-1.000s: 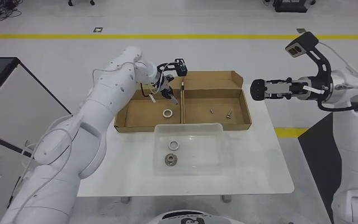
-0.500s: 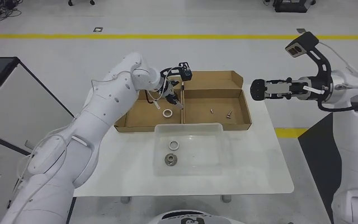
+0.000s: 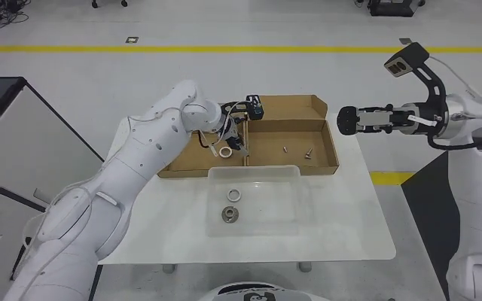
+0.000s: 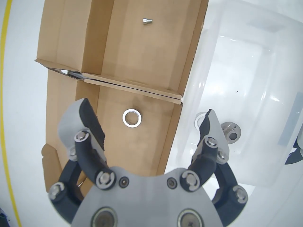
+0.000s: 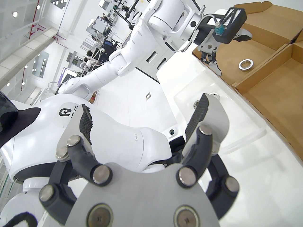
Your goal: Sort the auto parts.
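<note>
Spread wide, the left gripper hangs over a metal ring in a divided cardboard box. A small bolt lies beyond the divider. A clear bin adjoins the box.

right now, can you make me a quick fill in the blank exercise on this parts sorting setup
1. The left gripper hangs over the cardboard box with its fingers ___.
2. A divider splits the cardboard box into ___ compartments.
3. Besides the flanged part, the clear bin holds one ___.

Missing words: open; two; ring.
</note>
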Controlling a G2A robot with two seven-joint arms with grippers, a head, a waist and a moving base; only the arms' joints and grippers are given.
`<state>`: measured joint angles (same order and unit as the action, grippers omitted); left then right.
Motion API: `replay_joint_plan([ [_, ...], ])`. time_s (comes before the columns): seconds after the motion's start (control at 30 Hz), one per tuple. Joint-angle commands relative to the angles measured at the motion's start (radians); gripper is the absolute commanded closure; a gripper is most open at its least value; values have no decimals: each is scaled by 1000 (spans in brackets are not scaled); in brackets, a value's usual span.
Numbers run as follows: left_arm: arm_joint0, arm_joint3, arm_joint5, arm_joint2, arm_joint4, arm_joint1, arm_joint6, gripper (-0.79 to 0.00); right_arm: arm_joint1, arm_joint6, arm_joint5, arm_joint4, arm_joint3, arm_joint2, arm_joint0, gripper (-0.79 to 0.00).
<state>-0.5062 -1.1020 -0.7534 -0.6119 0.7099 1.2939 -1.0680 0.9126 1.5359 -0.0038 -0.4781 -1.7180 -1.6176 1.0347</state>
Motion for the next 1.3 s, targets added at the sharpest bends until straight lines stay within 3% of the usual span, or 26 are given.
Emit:
replay_joint_plan([
  [0.0, -29, -100, 54, 16, 1, -33, -53, -785, 0, 0, 0, 0, 0, 0, 0, -785],
  [0.37, -142, -530, 212, 40, -85, -220, -211, -785, 0, 0, 0, 0, 0, 0, 0, -785],
  [0.57, -154, -634, 256, 107, -77, -282, -255, -785, 0, 0, 0, 0, 0, 0, 0, -785],
  [0.67, -152, -658, 254, 134, -86, -297, -253, -733, 0, 0, 0, 0, 0, 0, 0, -785],
  [0.73, -147, -673, 255, 151, -84, -303, -254, -585, 0, 0, 0, 0, 0, 0, 0, -785],
  [0.83, -141, -679, 253, 178, -72, -306, -252, -468, 0, 0, 0, 0, 0, 0, 0, -785],
  [0.87, -139, -675, 250, 184, -74, -306, -248, -391, 0, 0, 0, 0, 0, 0, 0, -785],
  [1.07, -114, -663, 245, 220, -56, -294, -243, -314, 0, 0, 0, 0, 0, 0, 0, -785],
  [1.27, -83, -604, 238, 286, -18, -257, -237, -286, 0, 0, 0, 0, 0, 0, 0, -785],
])
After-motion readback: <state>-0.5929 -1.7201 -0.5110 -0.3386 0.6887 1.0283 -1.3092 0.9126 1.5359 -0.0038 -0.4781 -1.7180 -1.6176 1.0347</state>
